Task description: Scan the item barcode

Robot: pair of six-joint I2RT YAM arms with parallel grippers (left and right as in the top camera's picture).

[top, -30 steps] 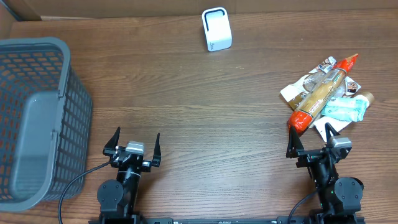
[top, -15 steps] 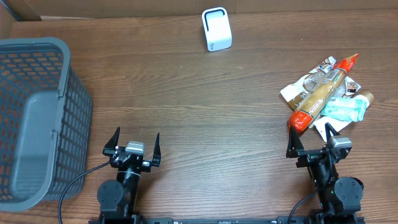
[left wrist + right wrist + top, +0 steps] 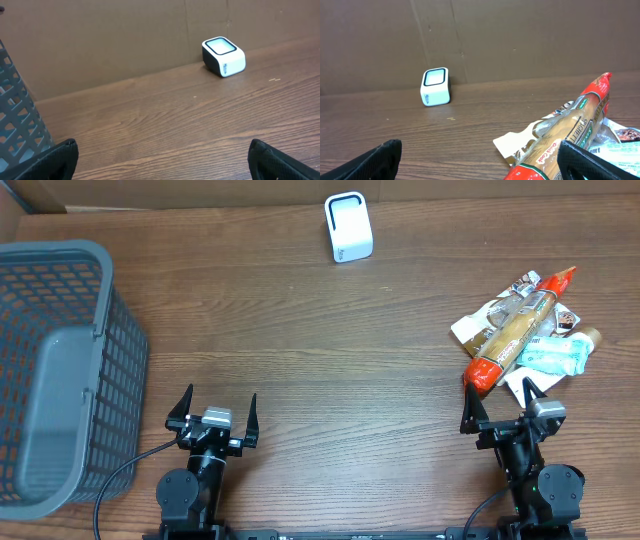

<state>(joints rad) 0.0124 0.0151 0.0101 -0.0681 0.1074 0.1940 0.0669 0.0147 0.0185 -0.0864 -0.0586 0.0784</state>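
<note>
The left gripper and right gripper both stand with black fingers spread wide and nothing between them, parked at the table edge farthest from the white scanner. The left one sits to the scanner's left, the right one to its right. Through the left wrist camera, the left gripper frames bare wood. The right gripper opens toward the pile of groceries.

The table is dark brown wood with a long streaked grain and a dull sheen. Plain brown cardboard wall, creased and seamed, closes it in just behind the scanner.

The scanner is a small rounded block of glossy white plastic with a dark-rimmed pale window, standing alone and well apart from everything else. The groceries, unscanned, lie to its right, nearer the arms and just ahead of the right gripper. On top is a long spaghetti packet in shiny film, red at both ends and tan between, lying diagonally. It rests on a crinkled snack wrapper and touches a teal packet. Far to the scanner's left stands a grey plastic basket with lattice walls and a rounded rim.

Nothing has shifted since a second earlier: arms, groceries, basket and scanner hold the same places.
</note>
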